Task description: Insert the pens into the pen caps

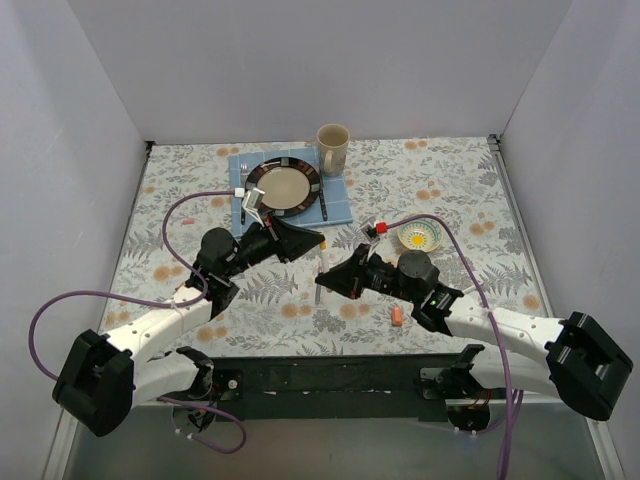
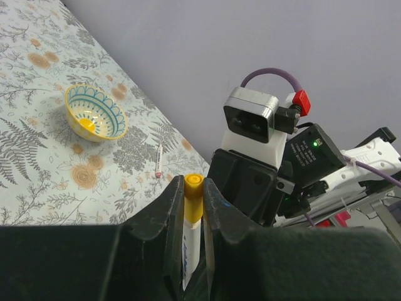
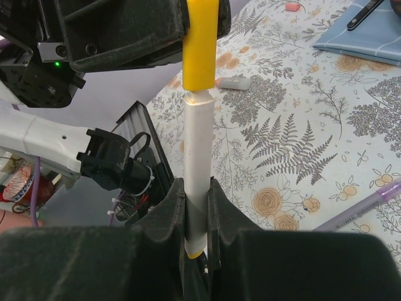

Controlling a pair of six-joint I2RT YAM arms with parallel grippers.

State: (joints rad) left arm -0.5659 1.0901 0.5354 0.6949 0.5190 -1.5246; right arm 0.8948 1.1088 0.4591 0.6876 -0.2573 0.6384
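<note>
Yellow cap (image 3: pixel 200 44), whitish pen (image 3: pixel 199 157), floral fern tablecloth (image 3: pixel 301 144).

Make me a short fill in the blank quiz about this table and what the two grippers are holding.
1. The right gripper grips a pen and the left gripper grips its cap, coloured ___.
2. The plate sits on a ___ mat.
3. The bowl stands beside the ___ arm.
Missing words: yellow; blue; right.
</note>
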